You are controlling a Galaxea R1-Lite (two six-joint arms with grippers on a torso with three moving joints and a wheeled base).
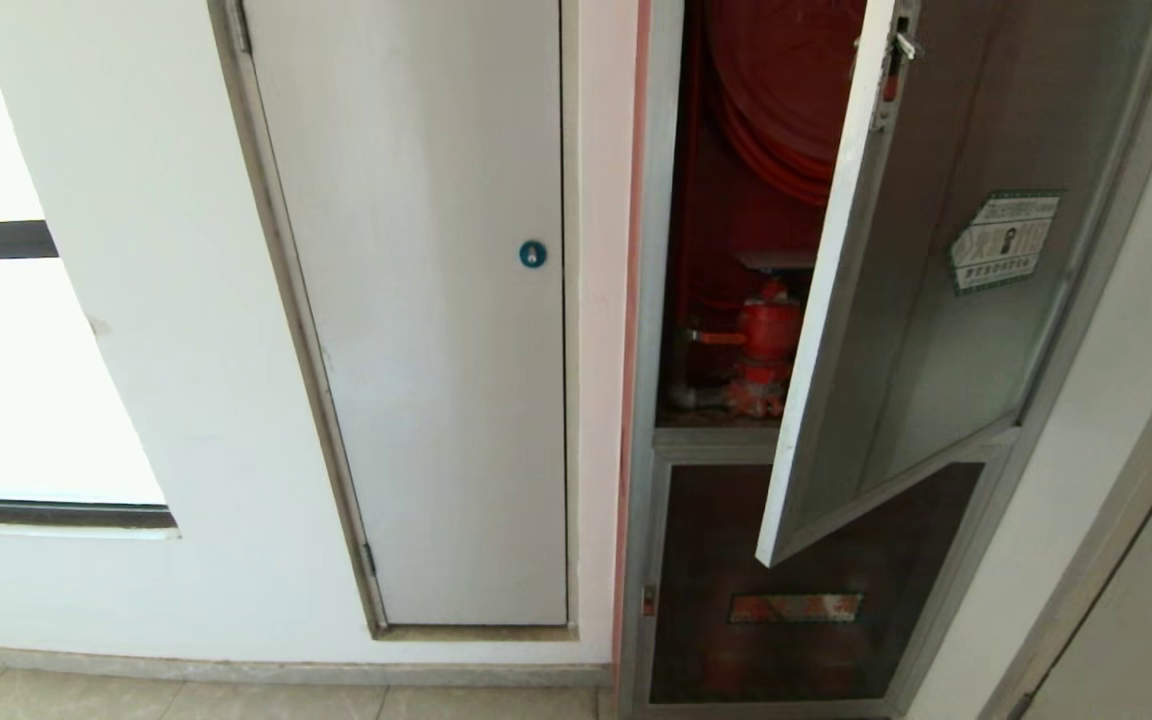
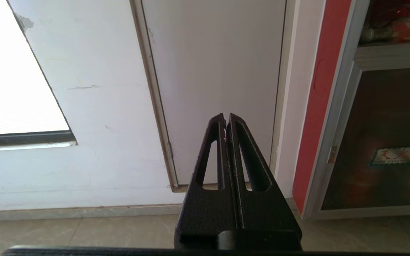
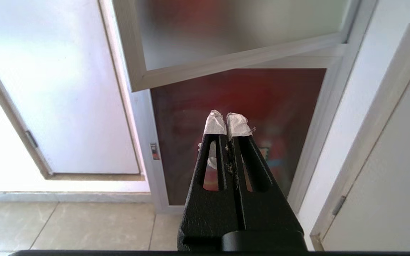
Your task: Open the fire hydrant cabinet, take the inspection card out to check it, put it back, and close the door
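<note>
White door (image 1: 416,300) with blue lock (image 1: 532,254), left. Cabinet (image 1: 648,300), right: door (image 1: 896,300) ajar, stickered; hose reel (image 1: 786,90) above valve (image 1: 766,345). Card: not discernible. Left gripper (image 2: 226,119): fingers pressed together, empty. Right gripper (image 3: 227,122): taped tips (image 3: 215,124) together, empty.

the head view looks forward and down at the wall from a short way off, taking in the plain white door (image 1: 416,300) on the left and the fire hydrant cabinet (image 1: 656,300) on the right. the left wrist view sits low, near the floor tiles (image 2: 84,231), facing the white door's bottom corner. the right wrist view (just as low) faces the smaller dark glass door (image 3: 240,106). all three share that lower door and the white door's foot.
</note>
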